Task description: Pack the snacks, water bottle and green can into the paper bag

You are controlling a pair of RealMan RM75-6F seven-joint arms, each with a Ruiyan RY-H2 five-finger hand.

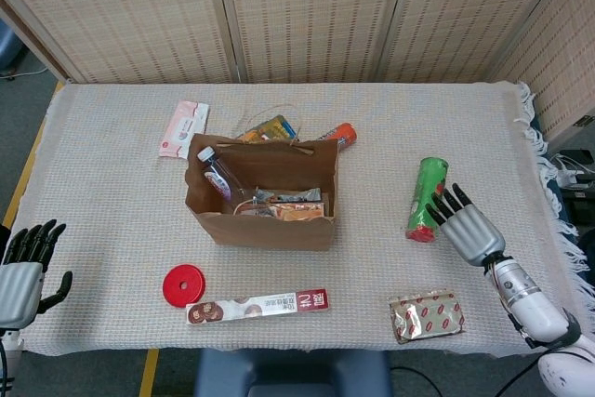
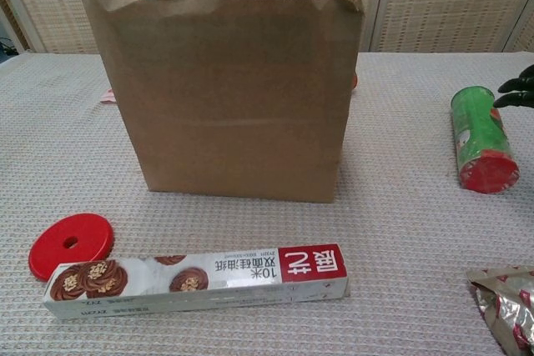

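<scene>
Right hand [image 1: 462, 224] is sitting just to the right of the green can [image 1: 427, 198], fingers spread and pointing up toward it, nothing in its grasp. Can't quite tell if the fingertips are brushing the can's side or just short of it; in the chest view only the dark fingertips [image 2: 519, 91] poke in at the edge, right next to the can [image 2: 476, 138]. The can's lying on its side, long axis running roughly away from the robot, red cap end nearest. It's well to the right of the bag [image 1: 262, 192], so this hand is clearly the closer one. Left hand [image 1: 22, 271] is way off at the near left corner, open and empty. My guess is the next move needs the right hand to wrap across the can's width from the side.
</scene>
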